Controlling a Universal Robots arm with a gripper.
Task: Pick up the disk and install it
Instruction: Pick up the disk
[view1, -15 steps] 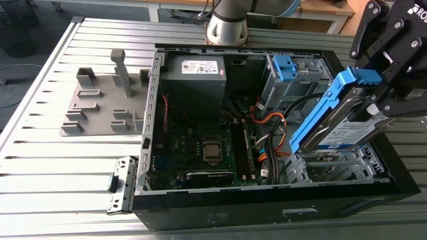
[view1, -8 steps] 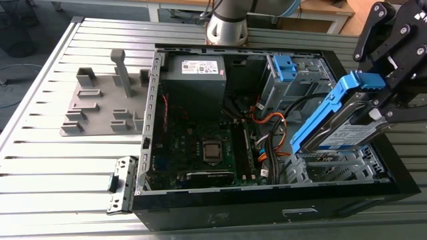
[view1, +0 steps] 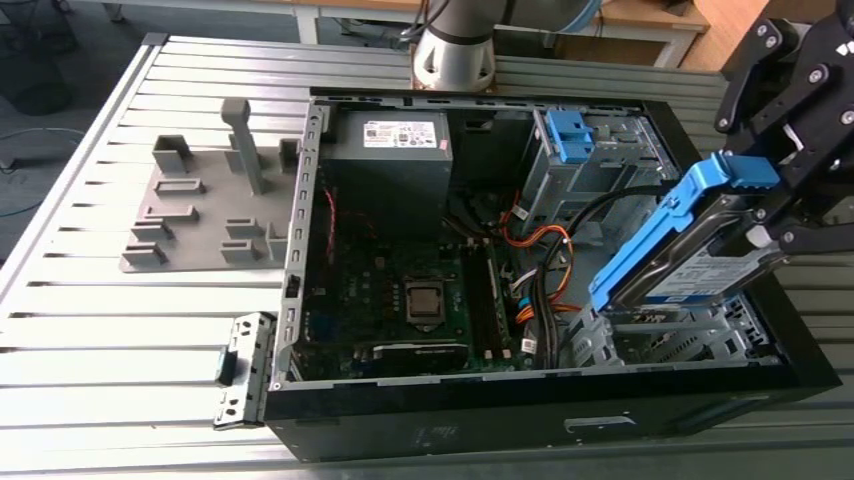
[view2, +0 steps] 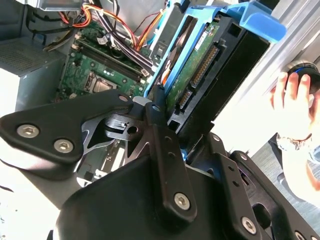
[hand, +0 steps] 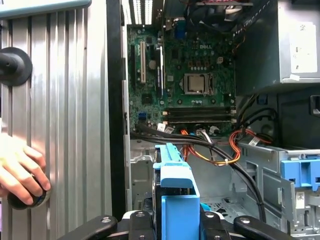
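One disk gripped by the gripper, black fingers closed on its flat faces and holding it firmly, not spread wide. Held tilted, blue bracket end upward, over the metal drive cage at the exterior view's right of the open computer case. Lower end near the cage; touching or not, cannot tell. Not yet seated in any bay. In the second wrist view, seen edge-on with a green circuit board and a row of connector pins on its underside. In the first wrist view, seen as a blue bracket tab rising between the black finger links. Inside the case: a green motherboard lying flat, a grey power-supply box with a white sticker, and orange and black cables running between motherboard and cage. Near the power-supply box, a small blue latch on the upper bay, well apart from the held disk. Under the case, a slatted metal table. Beside the case, at the exterior view's left, a grey fixture plate with upright blocks. In both wrist views, a person's hand resting on a dark round knob on the table, outside the case.
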